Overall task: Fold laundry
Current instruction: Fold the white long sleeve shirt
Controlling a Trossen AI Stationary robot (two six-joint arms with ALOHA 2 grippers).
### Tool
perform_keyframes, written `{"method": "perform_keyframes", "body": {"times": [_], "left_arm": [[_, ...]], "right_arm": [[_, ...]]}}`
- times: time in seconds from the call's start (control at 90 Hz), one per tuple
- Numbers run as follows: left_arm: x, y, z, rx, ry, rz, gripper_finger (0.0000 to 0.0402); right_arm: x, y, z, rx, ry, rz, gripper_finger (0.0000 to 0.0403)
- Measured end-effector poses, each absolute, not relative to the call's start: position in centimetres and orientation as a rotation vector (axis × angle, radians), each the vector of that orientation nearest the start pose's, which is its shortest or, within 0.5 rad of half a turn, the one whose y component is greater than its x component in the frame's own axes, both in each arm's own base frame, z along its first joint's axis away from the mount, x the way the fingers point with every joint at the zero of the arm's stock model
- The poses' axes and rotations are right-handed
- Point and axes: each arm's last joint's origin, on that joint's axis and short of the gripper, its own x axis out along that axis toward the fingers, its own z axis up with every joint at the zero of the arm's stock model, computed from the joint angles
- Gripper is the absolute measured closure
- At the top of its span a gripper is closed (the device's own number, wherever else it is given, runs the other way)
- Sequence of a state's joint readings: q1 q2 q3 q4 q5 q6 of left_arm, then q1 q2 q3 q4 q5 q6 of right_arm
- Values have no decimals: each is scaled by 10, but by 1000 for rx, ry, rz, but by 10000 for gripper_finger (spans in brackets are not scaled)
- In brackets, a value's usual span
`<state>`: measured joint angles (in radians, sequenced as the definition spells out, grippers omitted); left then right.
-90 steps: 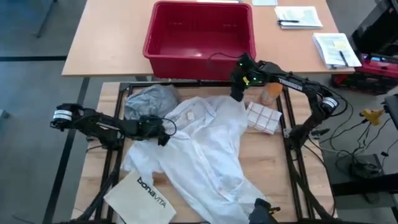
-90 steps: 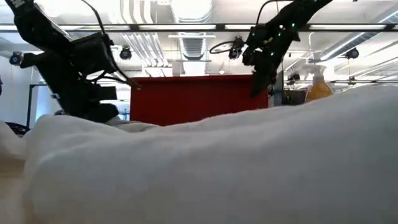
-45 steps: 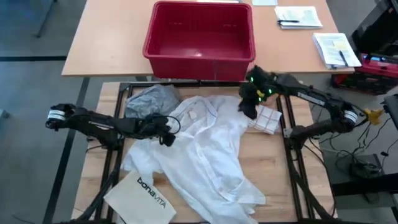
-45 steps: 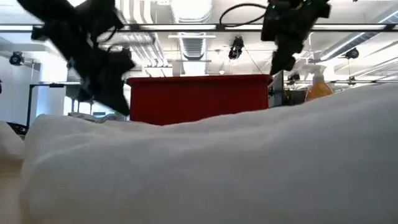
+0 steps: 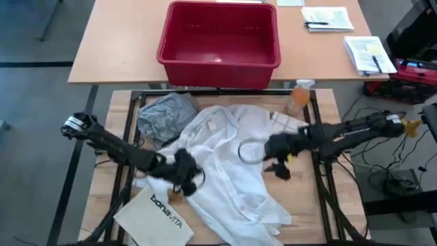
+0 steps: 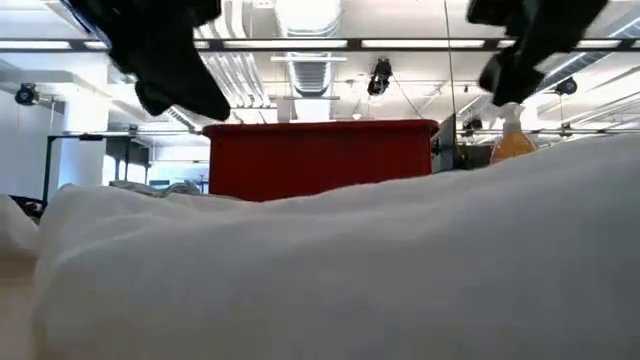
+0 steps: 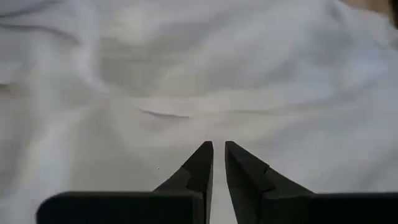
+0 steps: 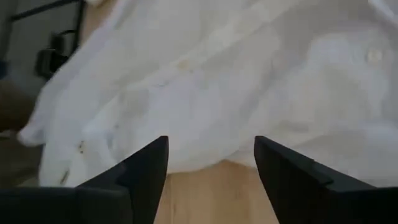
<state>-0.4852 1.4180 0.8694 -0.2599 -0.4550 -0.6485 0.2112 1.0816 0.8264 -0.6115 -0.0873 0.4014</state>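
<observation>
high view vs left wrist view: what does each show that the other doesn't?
High view only: the red bin on the far table, the grey T-shirt, the bonavita bag, the spray bottle, and the right pincer at the right edge of the white shirt.
Left wrist view only: the left pincer close up, its fingers nearly together with a narrow gap, just above creased white cloth.
Both: the white shirt and the left pincer over its left part.

white button-front shirt (image 5: 232,160) | grey T-shirt (image 5: 162,113) | red plastic bin (image 5: 220,42) | white bag (image 5: 156,213), black "bonavita" print | orange spray bottle (image 5: 298,100) | light wood table (image 5: 300,198) | black grippers
</observation>
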Motion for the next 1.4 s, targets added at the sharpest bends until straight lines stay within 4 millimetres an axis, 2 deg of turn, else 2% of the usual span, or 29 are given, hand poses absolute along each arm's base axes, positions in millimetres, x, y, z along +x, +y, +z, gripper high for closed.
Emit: {"method": "perform_keyframes", "body": {"times": [0.133,0.211,0.278,0.367,0.478,0.6,0.822,0.956,1.0,1.1,1.222,1.4], "left_arm": [[269,-161,209,-217,720,136,377],[277,-178,195,-214,743,113,377],[285,-188,185,-216,749,104,377],[294,-194,167,-230,783,110,377],[305,-191,150,-276,823,150,377],[319,-185,142,-287,798,158,377],[333,-179,137,-345,778,90,377],[331,-177,127,-364,830,119,377],[330,-177,127,-379,837,131,377],[329,-177,126,-398,852,147,377],[327,-176,124,-399,878,167,377],[324,-174,122,-415,886,183,377]], "right_arm": [[199,75,242,419,930,-97,201],[201,87,236,538,901,-128,212],[204,95,229,598,895,-148,222],[206,98,214,630,936,-270,238],[207,90,202,747,876,-461,258],[204,70,182,815,858,-600,275],[212,31,155,937,742,-445,278],[207,7,140,909,817,-555,273],[208,2,139,898,830,-543,274],[209,-2,144,914,836,-463,280],[206,3,147,924,852,-421,283],[197,8,151,906,879,-473,274]]}}
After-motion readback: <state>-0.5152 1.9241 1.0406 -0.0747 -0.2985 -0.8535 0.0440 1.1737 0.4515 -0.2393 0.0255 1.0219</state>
